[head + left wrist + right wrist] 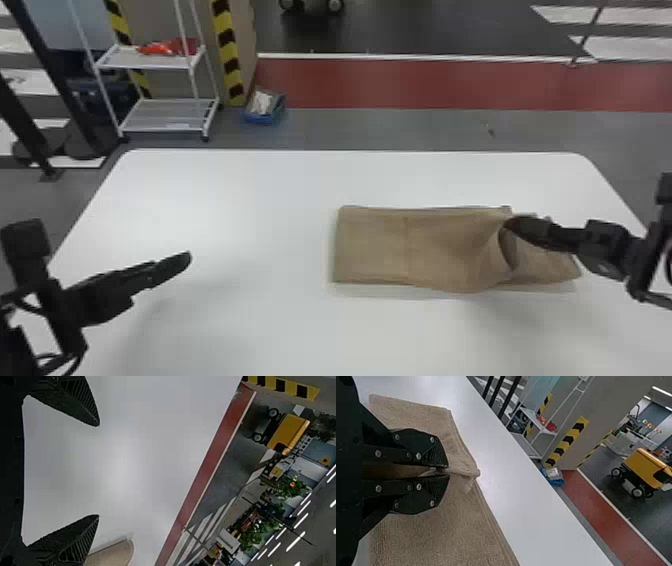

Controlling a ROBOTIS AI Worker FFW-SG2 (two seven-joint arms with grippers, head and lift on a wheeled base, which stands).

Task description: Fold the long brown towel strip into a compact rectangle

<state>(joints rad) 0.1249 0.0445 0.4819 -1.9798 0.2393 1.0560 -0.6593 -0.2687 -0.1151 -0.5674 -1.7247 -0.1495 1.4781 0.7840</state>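
Find the long brown towel strip (pixel 372 245) right of centre in the head view, laid lengthwise across the smooth white rectangular worktop (pixel 225 200), rumpled towards its right-hand end. Judge it light, soft and limp, with a napped face that should grip well rather than slide, and in no danger of breaking. Expect easy creasing and sagging wherever unsupported, and some drag against the worktop.

See the black two-fingered right end effector (pixel 448 471) clamped on a small bunched pinch of towel at the far long edge, with cloth puckered around the fingertips and a loose hollow fold beside them. See the matching black left end effector (pixel 99 471) with fingers well apart and nothing between them, at lower left in the head view.

For a neat fold, best take a shallow bite at a corner or hemmed edge, catching every layer meant to travel; perhaps more than one here, though hard to count from these angles. Avoid pinching mid-panel, likely to leave a pucker. Smooth the right-hand end before pressing any crease.

Make out no brand, label or readable writing on the cloth.
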